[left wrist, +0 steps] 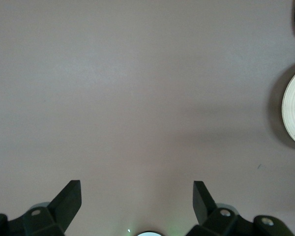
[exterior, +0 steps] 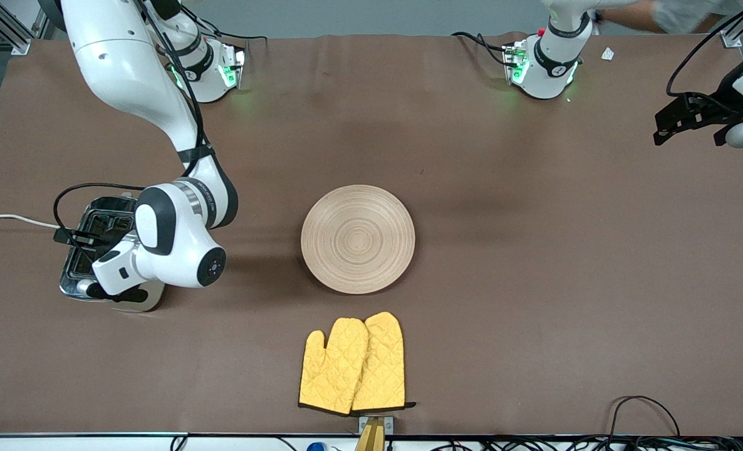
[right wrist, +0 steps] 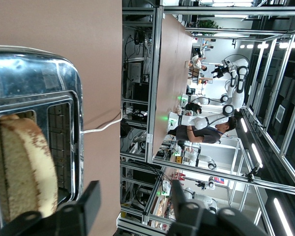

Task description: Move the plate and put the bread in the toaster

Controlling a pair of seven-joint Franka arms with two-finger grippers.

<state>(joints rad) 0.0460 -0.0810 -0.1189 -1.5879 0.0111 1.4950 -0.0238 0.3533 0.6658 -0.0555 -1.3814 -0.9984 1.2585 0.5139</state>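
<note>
So at this point the bread (right wrist: 22,169) was sitting in one slot of the toaster (exterior: 89,250), with its top edge poking up above the chrome, which makes sense since a slice only drops fully once the lever goes down. The right gripper (right wrist: 132,201) hung right over the toaster at the right arm's end of the table, fingers spread apart with nothing between them, so to me it looked like it had let the slice go and wasn't gripping anything. The plate (exterior: 358,238) sat bare in the middle of the table, well apart from the toaster, with a pair of yellow oven mitts (exterior: 354,364) nearer the front camera. The left gripper (left wrist: 136,196) was parked up high over bare table at the left arm's end, jaws wide and empty, just waiting out of the way, I'd guess so the two arms didn't tangle.
</note>
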